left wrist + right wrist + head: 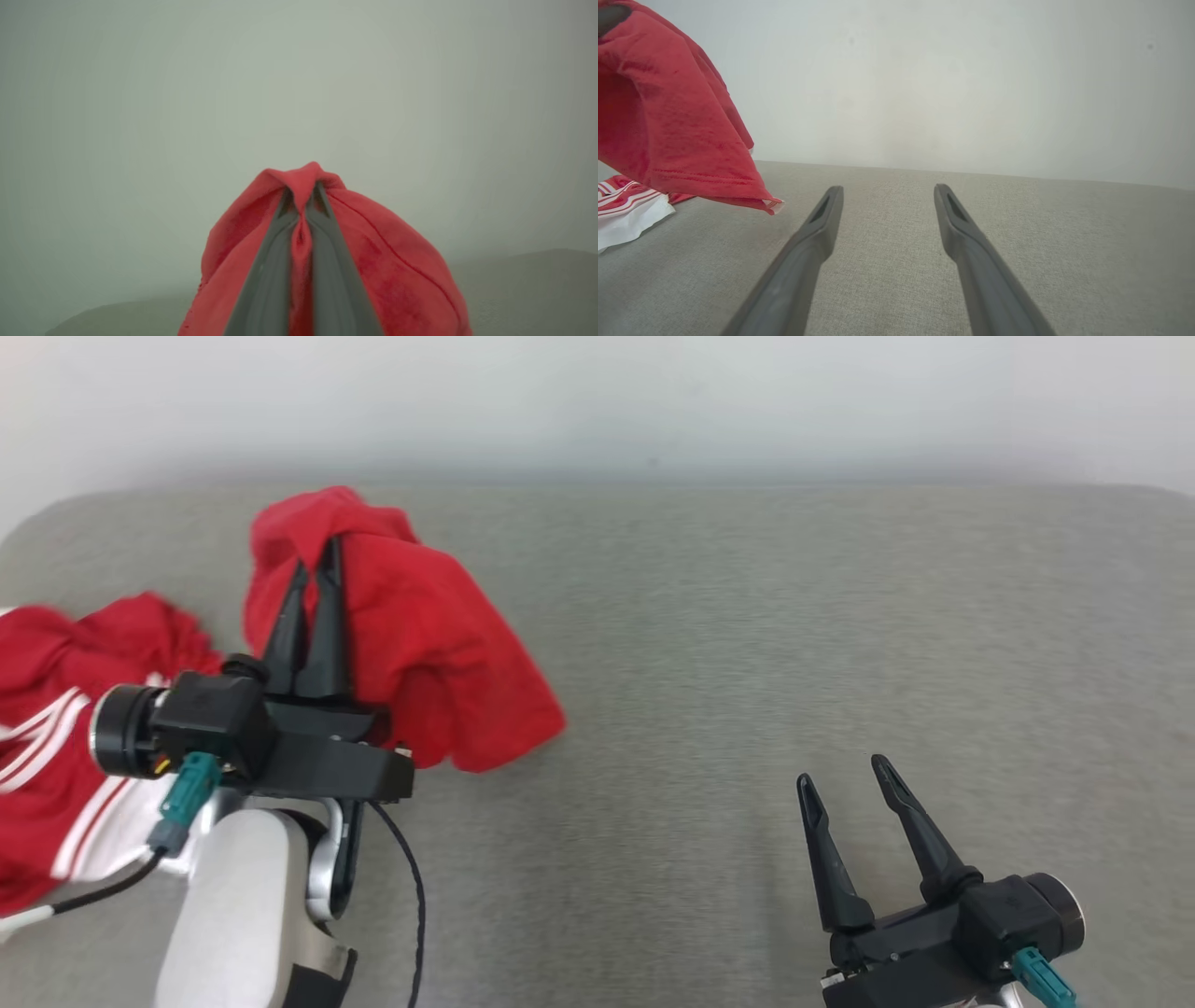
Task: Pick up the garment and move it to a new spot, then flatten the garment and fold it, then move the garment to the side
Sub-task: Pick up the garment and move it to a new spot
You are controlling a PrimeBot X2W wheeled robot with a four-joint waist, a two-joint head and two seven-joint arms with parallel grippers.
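Red garment (439,644) in left gripper (317,556)

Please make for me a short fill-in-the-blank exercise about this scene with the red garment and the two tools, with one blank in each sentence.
1. The left tool is ___ on the red garment.
2. The right tool stands ___ and holds nothing.
3. The other cloth, lying on the grey surface, has ___ stripes.

Missing words: shut; open; white.
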